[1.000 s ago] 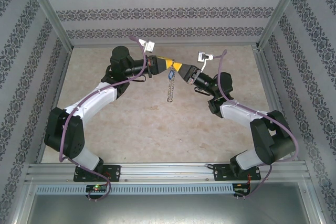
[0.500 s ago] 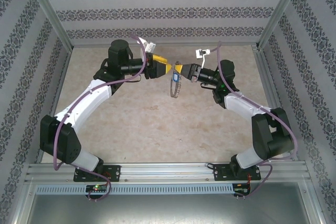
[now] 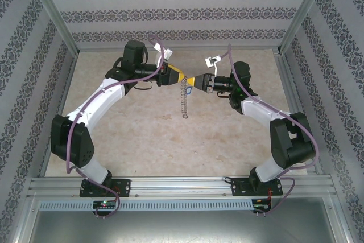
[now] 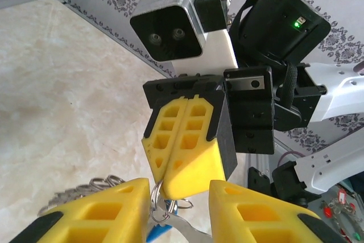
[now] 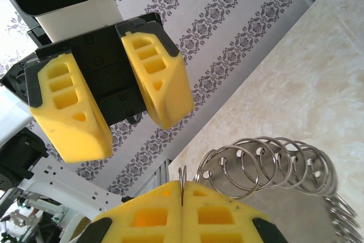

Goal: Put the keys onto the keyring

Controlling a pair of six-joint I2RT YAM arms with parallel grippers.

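Observation:
The keyring (image 3: 185,103), a string of silvery rings, hangs in mid-air over the far middle of the table. My right gripper (image 3: 195,81) is shut on its top ring (image 5: 182,181), and further rings (image 5: 267,166) hang straight down from it. The key's blue head (image 4: 156,233) and silver blade (image 4: 190,229) dangle from the small rings just below that pinch. My left gripper (image 4: 179,211) faces the right one tip to tip. It is open, its fingers (image 4: 96,209) on either side of the right gripper's tip (image 4: 185,146), and the pinched ring lies against its left finger.
The beige table (image 3: 142,135) is bounded by patterned walls (image 3: 182,12) and metal posts (image 3: 54,9). Both arms reach inward from the near rail (image 3: 182,185), their purple cables looping over the wrists.
The left gripper opened, backed off, then came back in around the right gripper's tip. The right wrist shifted slightly, and the keyring, briefly bunched up, now hangs long and straight.

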